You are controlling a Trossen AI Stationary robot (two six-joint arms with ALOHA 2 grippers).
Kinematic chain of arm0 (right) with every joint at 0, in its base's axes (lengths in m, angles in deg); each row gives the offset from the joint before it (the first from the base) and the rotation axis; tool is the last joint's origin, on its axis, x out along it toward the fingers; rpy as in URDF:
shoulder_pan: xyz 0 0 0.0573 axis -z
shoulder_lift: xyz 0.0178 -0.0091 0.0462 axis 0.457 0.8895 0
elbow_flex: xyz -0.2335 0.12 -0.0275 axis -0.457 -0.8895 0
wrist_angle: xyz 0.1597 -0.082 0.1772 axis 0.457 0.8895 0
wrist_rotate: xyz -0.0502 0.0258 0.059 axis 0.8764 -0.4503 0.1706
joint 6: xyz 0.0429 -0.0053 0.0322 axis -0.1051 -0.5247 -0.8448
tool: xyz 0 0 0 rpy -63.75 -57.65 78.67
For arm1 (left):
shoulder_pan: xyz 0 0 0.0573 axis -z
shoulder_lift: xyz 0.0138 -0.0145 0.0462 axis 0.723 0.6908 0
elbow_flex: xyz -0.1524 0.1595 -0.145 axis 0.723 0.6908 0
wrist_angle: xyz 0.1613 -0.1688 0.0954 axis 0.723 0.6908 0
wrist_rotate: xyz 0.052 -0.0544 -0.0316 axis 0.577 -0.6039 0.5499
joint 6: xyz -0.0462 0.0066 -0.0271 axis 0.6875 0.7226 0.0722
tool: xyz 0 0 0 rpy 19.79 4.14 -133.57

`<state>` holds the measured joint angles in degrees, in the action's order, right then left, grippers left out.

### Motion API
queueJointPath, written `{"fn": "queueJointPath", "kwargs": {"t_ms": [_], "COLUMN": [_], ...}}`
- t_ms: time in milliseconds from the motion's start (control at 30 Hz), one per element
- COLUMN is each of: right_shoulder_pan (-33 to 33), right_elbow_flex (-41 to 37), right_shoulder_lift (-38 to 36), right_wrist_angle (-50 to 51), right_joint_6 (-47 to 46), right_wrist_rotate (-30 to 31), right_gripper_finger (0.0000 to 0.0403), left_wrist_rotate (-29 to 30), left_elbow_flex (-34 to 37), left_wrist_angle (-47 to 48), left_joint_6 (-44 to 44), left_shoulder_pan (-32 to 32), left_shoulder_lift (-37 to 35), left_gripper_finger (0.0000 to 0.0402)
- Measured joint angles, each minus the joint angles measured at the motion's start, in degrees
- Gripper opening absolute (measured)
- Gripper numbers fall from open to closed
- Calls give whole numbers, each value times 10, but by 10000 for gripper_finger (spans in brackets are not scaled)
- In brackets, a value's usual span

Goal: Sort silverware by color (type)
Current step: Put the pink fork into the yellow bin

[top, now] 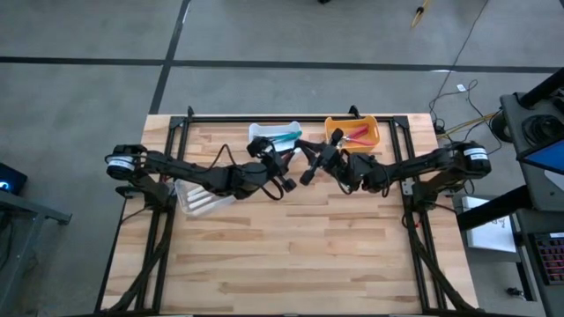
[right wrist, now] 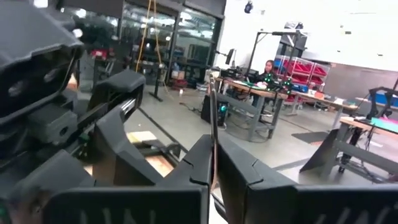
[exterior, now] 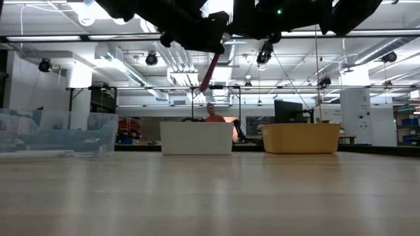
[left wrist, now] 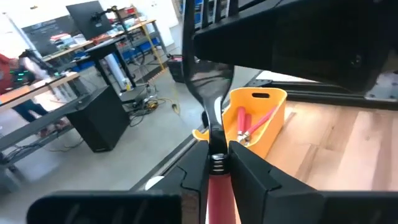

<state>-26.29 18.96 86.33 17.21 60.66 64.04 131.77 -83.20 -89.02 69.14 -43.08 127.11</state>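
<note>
Both tools meet above the table's (top: 291, 255) far middle: the left tool (left wrist: 217, 163) is clamped on a red-pink utensil's (left wrist: 219, 190) handle, and the right tool (right wrist: 213, 163) appears closed on its metal end, seen edge-on. This looks like a handover, so one tool should release only once the other's hold is firm, then carry it to the orange bin (top: 368, 141) holding red-pink pieces (left wrist: 258, 122).

Dark jointed arms (top: 220, 179), black cables, angular fingers (left wrist: 255, 177)
</note>
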Motion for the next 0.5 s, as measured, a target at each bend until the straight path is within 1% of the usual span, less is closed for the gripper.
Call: {"fn": "queueJointPath", "kwargs": {"t_ms": [167, 200, 367, 433, 500], "right_shoulder_pan": [0, 0, 2, 4, 13], "right_elbow_flex": [0, 0, 0, 0, 0], "right_shoulder_lift": [-33, -43, -114, -143, -171], "right_wrist_angle": [73, 98, 232, 295, 364], "right_joint_6": [6, 7, -4, -13, -19], "right_wrist_rotate": [-3, -4, -7, -29, -67], "right_gripper_finger": [9, 9, 9, 9, 8], "left_wrist_rotate": [-35, -42, -44, -48, -86], "left_elbow_flex": [0, 0, 0, 0, 0], "left_wrist_angle": [6, 11, 25, 26, 28], "left_joint_6": [-2, -3, -13, -18, -25], "left_shoulder_pan": [0, 0, 0, 0, 0], "left_shoulder_lift": [0, 0, 0, 0, 0], "left_gripper_finger": [42, 43, 50, 54, 59]}}
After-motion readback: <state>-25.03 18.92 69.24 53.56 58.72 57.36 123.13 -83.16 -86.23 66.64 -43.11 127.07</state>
